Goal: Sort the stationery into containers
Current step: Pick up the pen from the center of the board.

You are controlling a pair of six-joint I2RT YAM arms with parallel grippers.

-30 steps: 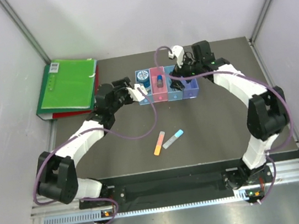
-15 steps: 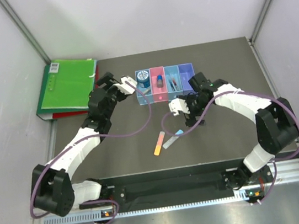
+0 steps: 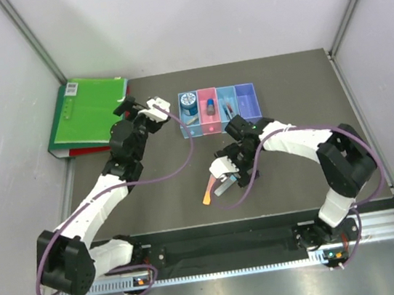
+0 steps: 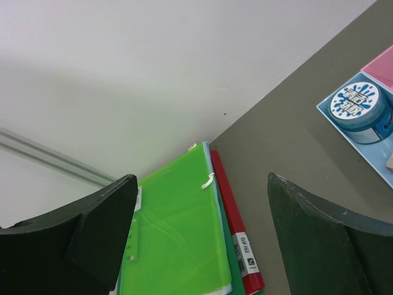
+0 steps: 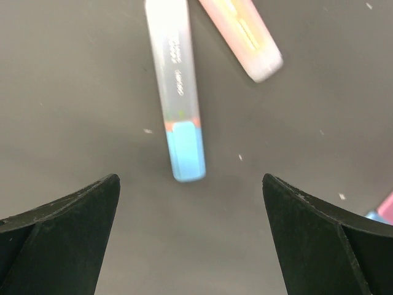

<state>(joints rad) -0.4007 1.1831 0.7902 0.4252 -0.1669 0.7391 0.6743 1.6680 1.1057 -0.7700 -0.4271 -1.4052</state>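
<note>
Jaws of right gripper (image 5: 190, 179) are spread wide, nothing held; grey stick (image 5: 175, 92) is seen just ahead at 12 o'clock, orange stick (image 5: 241, 35) at 1 o'clock. Also wide and empty, left gripper (image 4: 202, 184) is pointed at folder (image 4: 175, 246). Pick of grey stick is judged in hand: a short advance, descent and closing across its width are needed. Farther off to the right, bins (image 3: 220, 110) are set.

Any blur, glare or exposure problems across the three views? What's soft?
Top external: even light, soft shadows, no glare on the table. Left wrist: green folder and tape roll fairly sharp; left fingers dark, soft-edged. Right wrist: grey flat stick slightly soft, print barely legible; orange-pink stick blurrier; right fingers underexposed.
</note>
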